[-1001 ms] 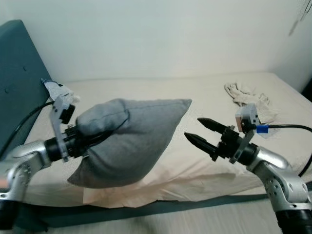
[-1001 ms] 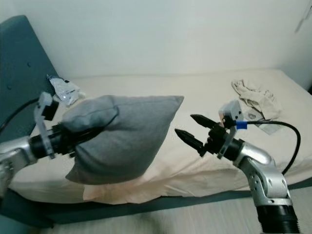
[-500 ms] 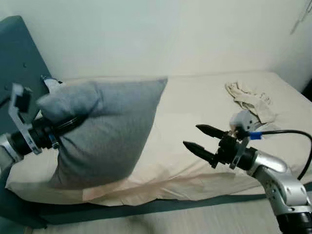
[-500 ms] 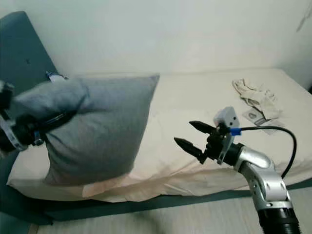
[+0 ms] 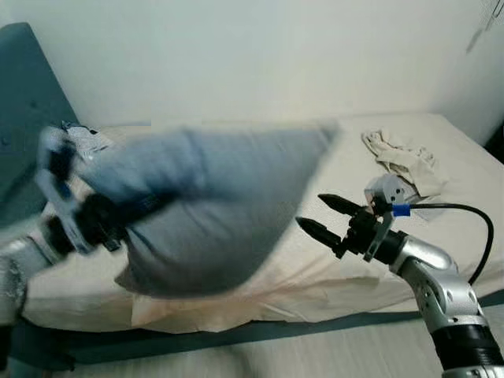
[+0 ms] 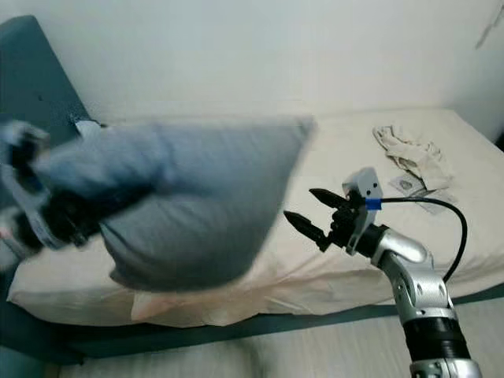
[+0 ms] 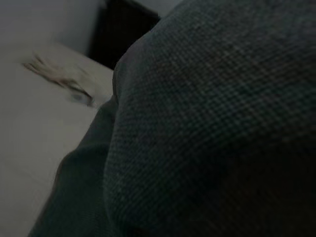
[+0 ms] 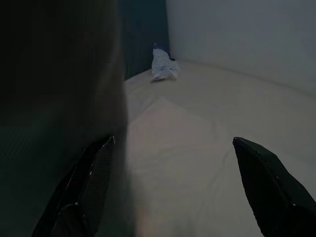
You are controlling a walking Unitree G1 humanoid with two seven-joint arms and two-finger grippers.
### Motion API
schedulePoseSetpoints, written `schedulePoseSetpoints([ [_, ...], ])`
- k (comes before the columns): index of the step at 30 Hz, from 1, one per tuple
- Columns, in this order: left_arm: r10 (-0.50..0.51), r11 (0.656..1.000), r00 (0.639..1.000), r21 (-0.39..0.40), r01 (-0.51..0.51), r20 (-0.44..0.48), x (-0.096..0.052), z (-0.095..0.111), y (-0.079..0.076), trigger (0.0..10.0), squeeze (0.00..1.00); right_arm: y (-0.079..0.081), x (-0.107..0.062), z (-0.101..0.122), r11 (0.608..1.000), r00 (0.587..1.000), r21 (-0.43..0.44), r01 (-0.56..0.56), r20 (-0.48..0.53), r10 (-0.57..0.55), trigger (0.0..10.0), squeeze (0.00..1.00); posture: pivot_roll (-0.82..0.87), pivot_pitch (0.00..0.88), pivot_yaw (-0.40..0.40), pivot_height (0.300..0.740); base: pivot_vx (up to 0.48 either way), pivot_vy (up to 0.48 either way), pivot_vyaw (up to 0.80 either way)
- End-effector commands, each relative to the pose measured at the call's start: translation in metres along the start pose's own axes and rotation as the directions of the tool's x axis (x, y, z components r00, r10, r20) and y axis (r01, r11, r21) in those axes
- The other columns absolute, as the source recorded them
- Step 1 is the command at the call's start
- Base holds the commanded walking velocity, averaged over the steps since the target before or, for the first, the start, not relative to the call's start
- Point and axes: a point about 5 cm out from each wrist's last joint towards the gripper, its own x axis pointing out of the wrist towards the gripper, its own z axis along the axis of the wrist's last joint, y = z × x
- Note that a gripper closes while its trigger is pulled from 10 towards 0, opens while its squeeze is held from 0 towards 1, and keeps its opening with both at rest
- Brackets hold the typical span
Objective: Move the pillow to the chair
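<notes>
A bed with a cream sheet is seen beneath and beyond both grippers, with a teal headboard behind the left arm. The grey pillow is held off the sheet, motion-blurred, its near end bunched at the left gripper, which is clamped onto that end; the gripper's fingers are largely buried in the fabric. In the left wrist view the pillow's weave is pressed close against the camera. The right gripper is held just beside the pillow's far edge, apart from it, fingers spread wide and gripping nothing; both black fingertips are seen parted in the right wrist view. A crumpled beige cloth lies on the sheet beyond the right gripper. A small white crumpled item lies on the sheet beside the headboard.
</notes>
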Motion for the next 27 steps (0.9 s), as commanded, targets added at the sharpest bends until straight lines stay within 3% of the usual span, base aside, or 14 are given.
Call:
schedulePoseSetpoints([
  [1,-0.065,0.997,0.998,0.038,0.064,0.022,0.004,0.009,-0.009,10.0,0.0,0.001,0.0,0.0,1.0,1.0,-0.008,-0.023,-0.004,0.023,10.0,1.0,0.01,0.061,-0.008,0.74,0.0,0.0,0.0],
  [7,-0.094,0.996,0.995,0.014,0.093,0.031,0.011,0.007,-0.015,10.0,0.0,0.011,-0.001,-0.005,0.992,0.991,0.01,-0.127,-0.041,0.127,10.0,1.0,0.01,0.067,-0.008,0.74,0.0,0.0,0.0],
  [10,-0.086,0.996,0.996,0.014,0.086,0.037,0.017,0.005,-0.015,10.0,0.0,0.026,-0.001,-0.009,0.965,0.962,0.055,-0.257,-0.078,0.26,10.0,1.0,0.01,0.07,-0.009,0.74,0.0,0.0,0.0],
  [15,-0.05,0.998,0.997,0.027,0.048,0.055,0.019,0.007,-0.01,10.0,0.0,0.039,-0.007,-0.012,0.932,0.925,0.087,-0.352,-0.116,0.361,10.0,1.0,0.01,0.071,-0.01,0.74,0.0,0.0,0.0],
  [27,0.038,0.998,0.996,0.046,-0.042,0.086,0.018,0.012,0.006,10.0,0.0,0.044,-0.032,-0.016,0.941,0.925,0.067,-0.332,-0.173,0.339,10.0,1.0,0.01,0.076,-0.002,0.74,0.0,0.0,0.0],
])
